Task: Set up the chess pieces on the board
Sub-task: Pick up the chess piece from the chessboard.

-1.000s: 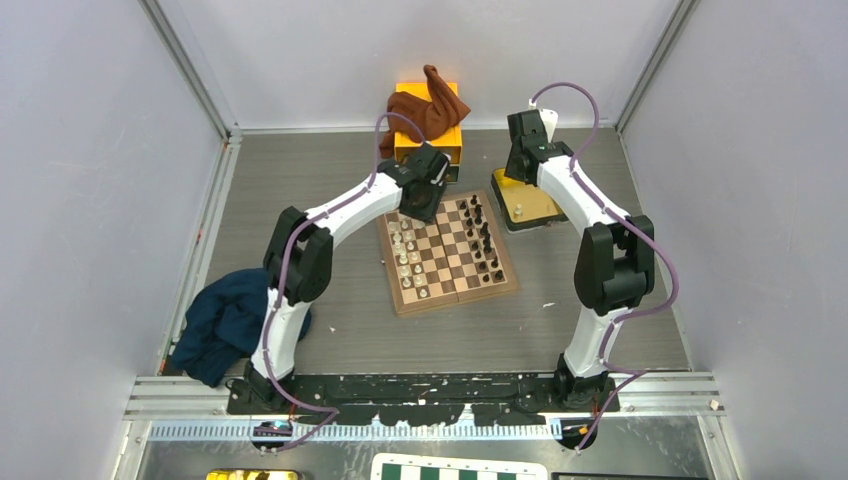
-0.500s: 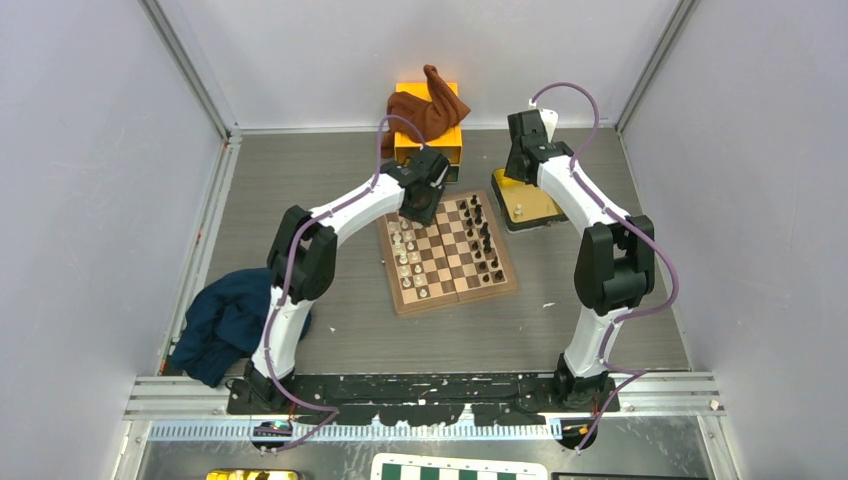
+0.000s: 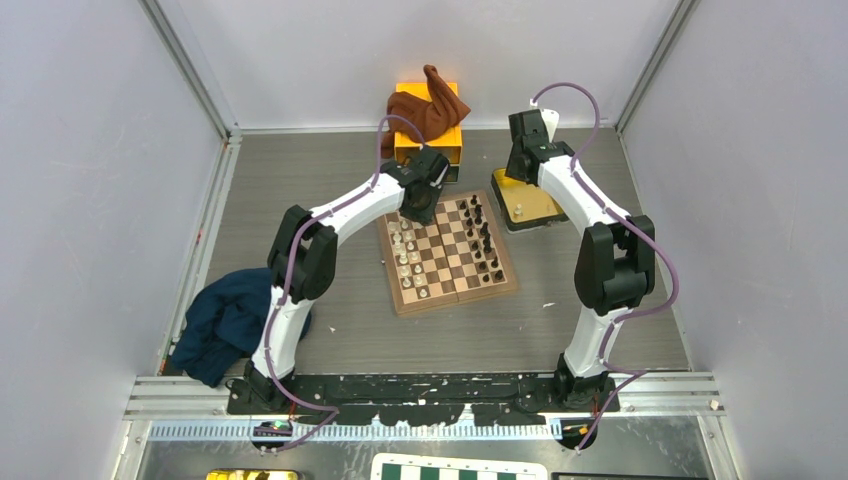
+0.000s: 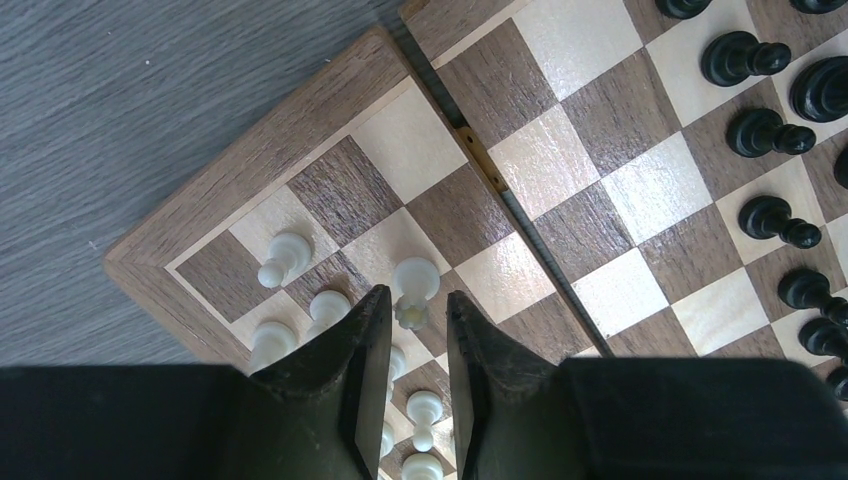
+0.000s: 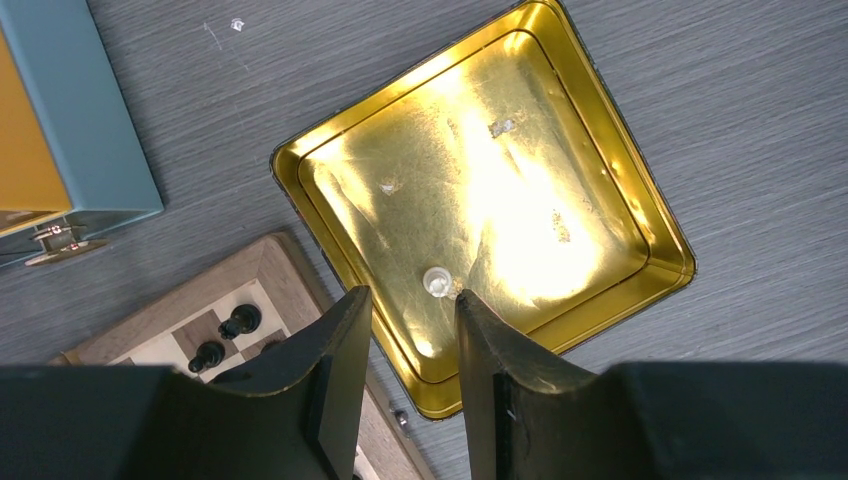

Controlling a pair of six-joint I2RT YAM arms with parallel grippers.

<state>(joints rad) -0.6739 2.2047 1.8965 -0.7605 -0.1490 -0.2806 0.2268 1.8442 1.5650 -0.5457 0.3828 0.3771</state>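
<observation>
- the wooden chessboard (image 3: 452,299) lies on the grey table between the two arms, turned a little askew.
- cream-white pieces (image 3: 405,255) stand in rows along its left side and dark pieces (image 3: 486,240) along its right side; the middle squares are bare.
- the left gripper (image 4: 417,298) hangs low over the far left corner of the board, above the white rows.
- its jaws stand only narrowly apart, with one white piece (image 4: 415,280) upright between the fingertips (image 4: 378,300).
- i cannot tell whether the pads press on that piece or just flank it.
- other white pieces stand just beside it, on the squares towards the board's corner and under the fingers.
- the right gripper (image 5: 412,298) hovers over a square gold tin tray (image 5: 600,200) that sits just beside the board's far right corner.
- its jaws are well apart and hold nothing.
- a lone small white piece (image 5: 437,282) sits on the tray floor, just past the gap between the fingertips and near the tray's near wall.
- two dark pawns (image 5: 225,338) show on the board corner next to the tray.
- an orange box (image 3: 445,145) with a brown cloth (image 3: 425,110) draped on it stands behind the board.
- a dark blue cloth (image 3: 225,320) lies bunched at the table's left edge.
</observation>
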